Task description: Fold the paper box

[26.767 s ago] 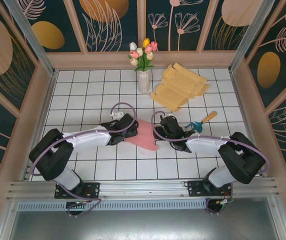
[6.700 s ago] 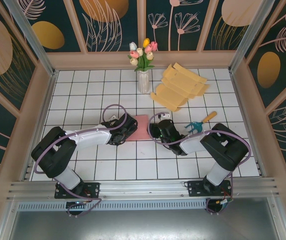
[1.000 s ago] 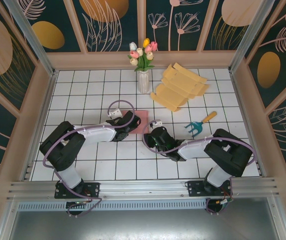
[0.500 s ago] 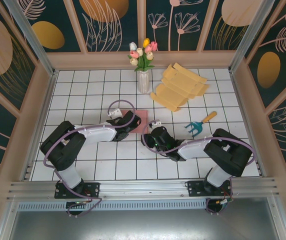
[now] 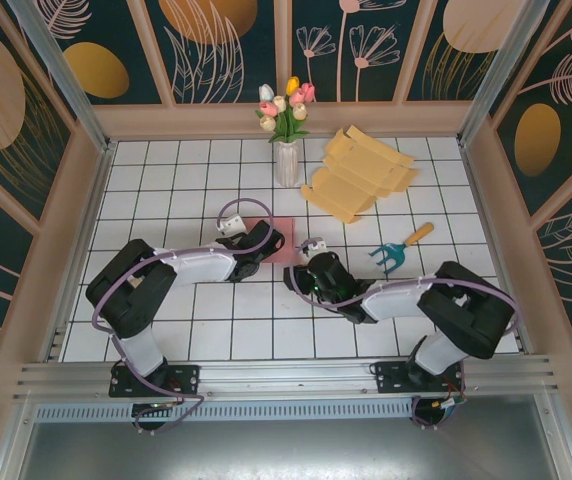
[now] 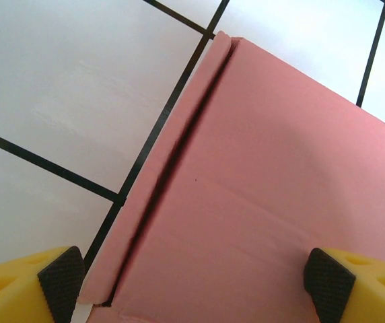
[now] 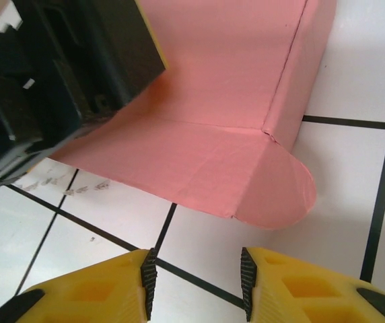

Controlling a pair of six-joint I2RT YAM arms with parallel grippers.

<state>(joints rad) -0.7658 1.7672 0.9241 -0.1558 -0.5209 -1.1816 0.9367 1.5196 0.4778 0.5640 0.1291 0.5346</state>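
Our left tool (image 6: 194, 282) spreads wide open over the pink box (image 6: 266, 195), seemingly pinning it to the counter (image 6: 58, 81) — our right tool (image 7: 196, 286), part open and empty, sits just short of its rounded flap (image 7: 276, 188) — likely to fold it.

My pink paper box (image 5: 280, 240) sits on the white tiles (image 5: 166, 190). One side stands up. Its round flap (image 7: 280, 192) lies flat.

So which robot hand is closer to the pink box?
Left. The left gripper is right above the pink box, fingers spread wide over it. The right gripper sits just off the box's rounded flap, over the white tile, not touching.
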